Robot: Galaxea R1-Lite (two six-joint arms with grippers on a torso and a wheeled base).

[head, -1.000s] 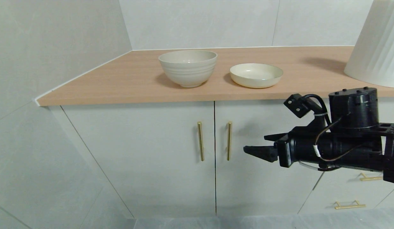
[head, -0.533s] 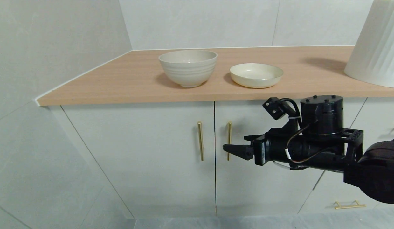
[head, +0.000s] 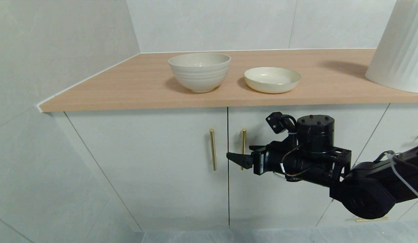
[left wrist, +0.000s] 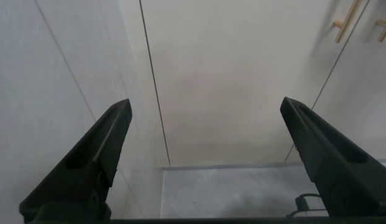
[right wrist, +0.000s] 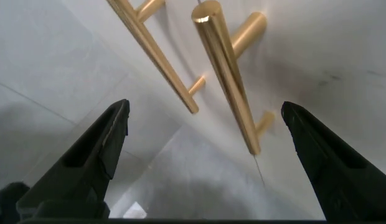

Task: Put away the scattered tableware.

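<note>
Your right gripper (head: 241,154) is spread wide at the right-hand cabinet door's brass handle (head: 243,138). In the right wrist view that bar lies between the fingers, touching neither. Its long axis runs vertical, parallel to the left door's handle (head: 213,149) just beside it. Both doors are closed. Up on the wooden countertop (head: 128,87), the ribbed bowl (head: 199,71) and the shallow dish (head: 272,79) sit upright, mouths up, near each other but apart. Your left gripper (left wrist: 205,109) hangs released, facing a plain cabinet panel.
</note>
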